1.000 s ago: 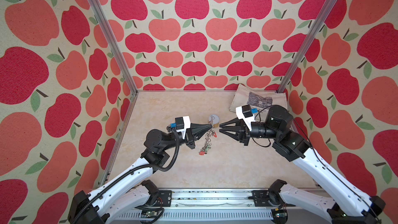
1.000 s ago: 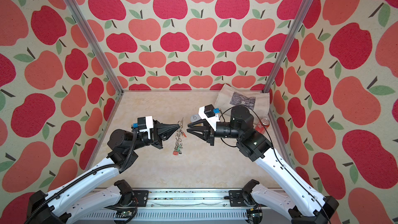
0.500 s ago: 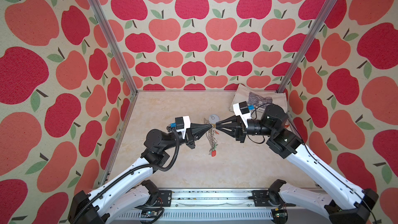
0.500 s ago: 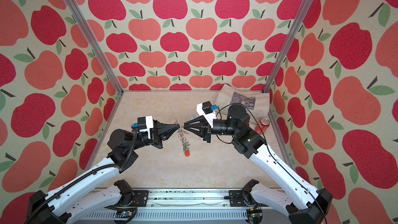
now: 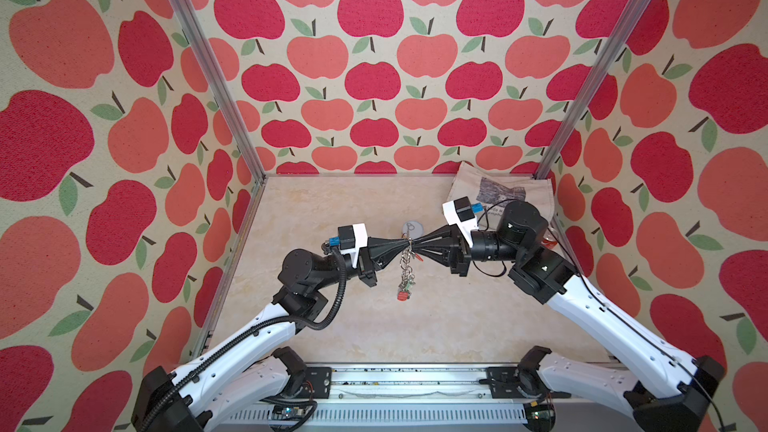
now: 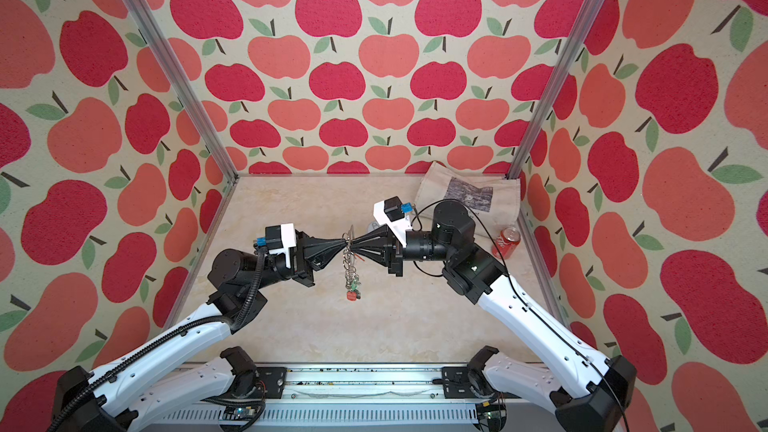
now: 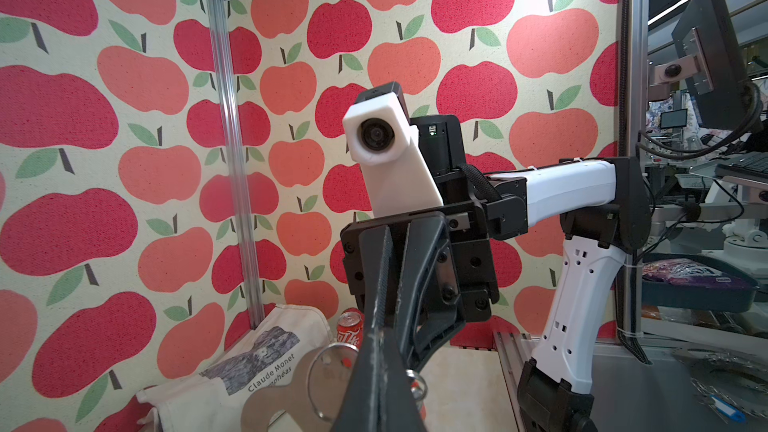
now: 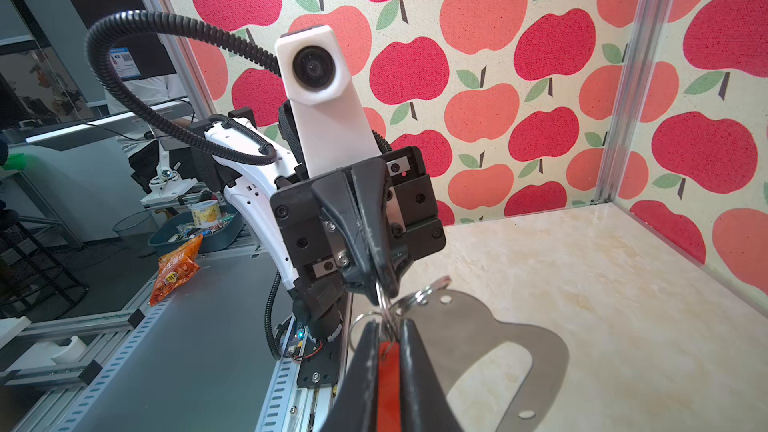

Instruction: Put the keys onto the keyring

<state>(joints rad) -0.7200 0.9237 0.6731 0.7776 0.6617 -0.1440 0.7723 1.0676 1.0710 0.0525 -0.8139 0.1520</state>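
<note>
left gripper: came in from the left, raised above the table, its fingers pressed tight together on a small metal ring at the keyring's edge; the right wrist view showed it head-on.
keyring: a flat grey plate with an oblong slot, held in the air where the two grippers met tip to tip; the left wrist view also caught it.
hanging keys: a string of silver rings and keys dangled below that meeting point, clear of the table, with a green tag just above a red tag at the bottom.
grey disc: small and round, lay on the table just behind the grippers.
right gripper: came in from the right, fingers narrowed onto a red key tag that filled the gap between them.
tote bag: pale canvas with a dark print, lay in the far right corner.
cola can: stood beside the bag, near the right wall.
</note>
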